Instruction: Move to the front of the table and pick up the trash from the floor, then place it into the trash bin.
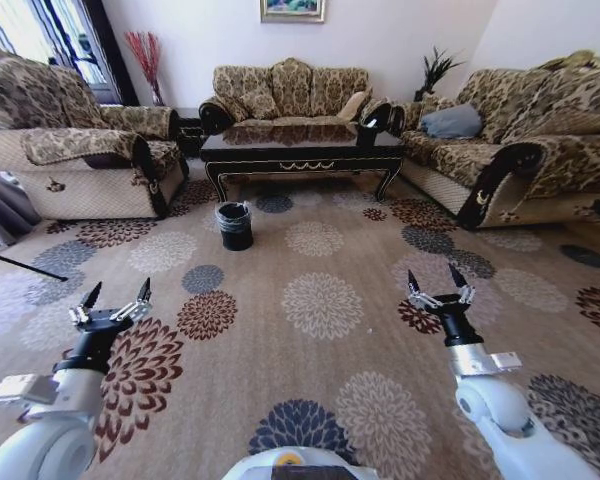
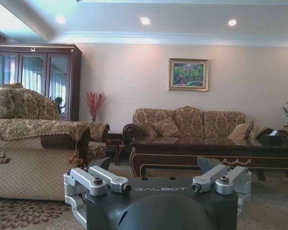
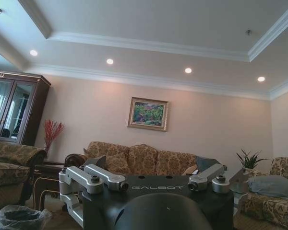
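The dark glossy table (image 1: 302,151) with gold trim stands far ahead in front of the back sofa; the left wrist view shows the table (image 2: 206,149) too. The black trash bin (image 1: 234,225), lined with a thin plastic bag, sits on the carpet just before the table's left end, and the right wrist view catches the bin (image 3: 18,218) low down. I cannot make out any trash on the patterned carpet from here. My left gripper (image 1: 115,296) and right gripper (image 1: 438,284) are both open and hold nothing, raised over the near carpet. They also show as the left gripper (image 2: 156,164) and right gripper (image 3: 151,163).
Patterned sofas stand on the left (image 1: 75,150), at the back (image 1: 290,92) and on the right (image 1: 520,145). A black box (image 1: 372,122) sits on the table's right end. A thin dark rod (image 1: 20,265) lies at the left edge. Wide flowered carpet (image 1: 320,300) stretches between me and the table.
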{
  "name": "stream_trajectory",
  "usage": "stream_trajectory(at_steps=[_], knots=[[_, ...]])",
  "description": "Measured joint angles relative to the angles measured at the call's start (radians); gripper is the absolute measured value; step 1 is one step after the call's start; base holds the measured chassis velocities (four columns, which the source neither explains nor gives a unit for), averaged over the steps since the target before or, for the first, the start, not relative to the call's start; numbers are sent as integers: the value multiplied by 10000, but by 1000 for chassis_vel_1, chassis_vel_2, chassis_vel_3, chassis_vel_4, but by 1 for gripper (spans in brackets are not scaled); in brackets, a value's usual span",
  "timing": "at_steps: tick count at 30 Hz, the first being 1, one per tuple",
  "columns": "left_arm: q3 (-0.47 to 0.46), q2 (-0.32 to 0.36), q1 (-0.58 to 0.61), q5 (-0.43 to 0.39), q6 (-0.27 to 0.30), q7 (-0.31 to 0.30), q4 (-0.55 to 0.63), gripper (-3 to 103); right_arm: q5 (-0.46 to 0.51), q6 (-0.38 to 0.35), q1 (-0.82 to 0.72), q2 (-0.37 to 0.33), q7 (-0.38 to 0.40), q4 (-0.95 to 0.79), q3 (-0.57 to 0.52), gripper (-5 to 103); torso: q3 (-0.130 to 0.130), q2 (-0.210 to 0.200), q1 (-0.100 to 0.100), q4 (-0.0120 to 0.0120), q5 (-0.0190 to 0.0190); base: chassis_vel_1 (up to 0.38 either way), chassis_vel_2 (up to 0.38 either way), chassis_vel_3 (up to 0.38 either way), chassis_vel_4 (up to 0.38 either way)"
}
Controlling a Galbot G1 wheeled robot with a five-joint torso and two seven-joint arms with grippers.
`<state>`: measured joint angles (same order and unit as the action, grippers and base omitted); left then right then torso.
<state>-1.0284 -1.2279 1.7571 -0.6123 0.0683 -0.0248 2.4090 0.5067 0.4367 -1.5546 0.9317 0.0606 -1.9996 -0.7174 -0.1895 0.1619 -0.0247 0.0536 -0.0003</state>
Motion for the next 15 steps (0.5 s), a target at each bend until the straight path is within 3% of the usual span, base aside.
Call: stream_trajectory(at_steps=[15], knots=[[181,-72,-54,147,-37,56,-15,100,-129,13,13,58,0,63,-2,100,-487,635,-147,0,3,0,0,0,0]])
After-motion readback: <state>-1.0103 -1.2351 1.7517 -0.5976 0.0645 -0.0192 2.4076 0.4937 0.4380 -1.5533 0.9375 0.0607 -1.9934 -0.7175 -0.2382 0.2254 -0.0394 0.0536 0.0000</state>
